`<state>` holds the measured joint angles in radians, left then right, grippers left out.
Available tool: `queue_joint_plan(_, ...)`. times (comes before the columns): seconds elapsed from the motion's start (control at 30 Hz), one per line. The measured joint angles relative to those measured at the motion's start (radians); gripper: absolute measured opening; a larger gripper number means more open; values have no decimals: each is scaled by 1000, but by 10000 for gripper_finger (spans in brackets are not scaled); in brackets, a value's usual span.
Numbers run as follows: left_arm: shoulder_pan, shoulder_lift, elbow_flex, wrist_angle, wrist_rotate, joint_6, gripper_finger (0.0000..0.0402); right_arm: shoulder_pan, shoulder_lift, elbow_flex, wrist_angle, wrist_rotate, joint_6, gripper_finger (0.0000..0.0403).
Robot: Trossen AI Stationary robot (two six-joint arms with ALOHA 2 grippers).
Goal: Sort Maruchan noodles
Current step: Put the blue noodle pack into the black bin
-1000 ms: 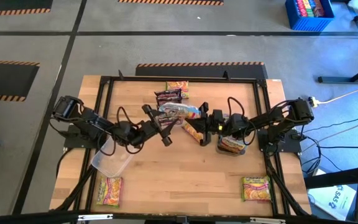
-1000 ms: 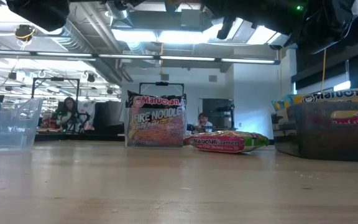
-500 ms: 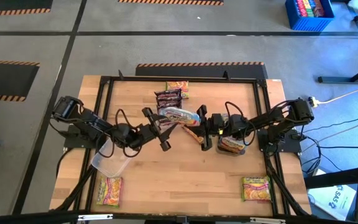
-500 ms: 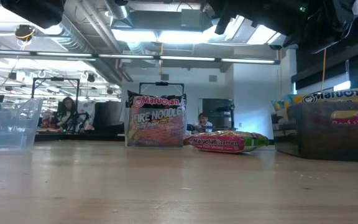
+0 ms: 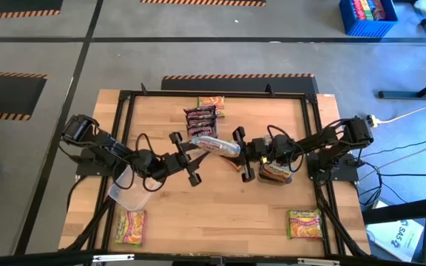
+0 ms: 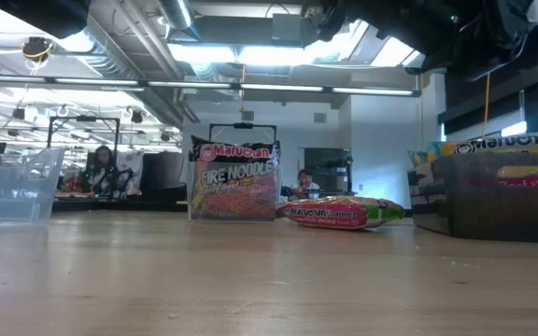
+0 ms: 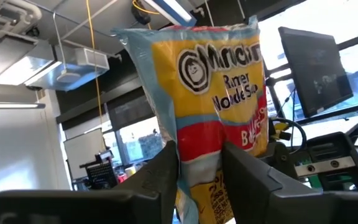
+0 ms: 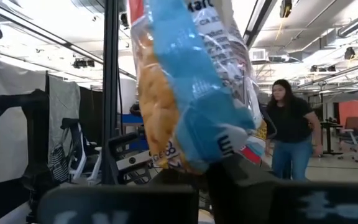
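While only the right tool pinches it, light blue packet (image 5: 214, 143) hangs mid-table

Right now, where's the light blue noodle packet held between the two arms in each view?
High view: light blue packet mid-table, spanning left pincer and right pincer.
Low view: not in it; it is held above the frame.
Left wrist view: centre, yellow face upright between the fingers.
Right wrist view: centre, blue side.
Shared landmark: the packet itself, gripped only at the right tool's end.

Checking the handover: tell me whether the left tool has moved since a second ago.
Yes. In the high view the left tool has slid slightly down the picture, closing around the light-blue packet.
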<state>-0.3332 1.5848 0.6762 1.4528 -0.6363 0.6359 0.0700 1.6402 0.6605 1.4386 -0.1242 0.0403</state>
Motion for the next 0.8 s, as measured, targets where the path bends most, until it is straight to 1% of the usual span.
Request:
queue_joint_plan(0.07, 0, 0, 0, -1, -7, 4, 103, 0, 0, 0, 0, 0, 1, 19)
queue_joint_plan(0.13, 0, 1, 0, -1, -13, 20, 97, 0, 0, 0, -1, 0, 2, 41)
queue_joint_plan(0.4, -17, 1, 0, 53, -112, 146, 84, 0, -1, 2, -26, 0, -20, 181)
queue_joint_plan(0.5, -32, -17, -1, 55, -167, 197, 84, 0, -2, 3, -43, -1, -38, 218)
queue_joint_plan(0.57, -49, -42, -2, 48, -226, 241, 83, 1, -16, -3, -81, 3, -65, 236)
queue_joint_plan(0.63, -69, -73, -2, 62, -263, 296, 83, 2, -37, -5, -118, 19, -75, 247)
queue_joint_plan(0.8, -124, -146, -2, 57, -370, 409, 83, 2, -108, -7, -300, 39, -99, 255)
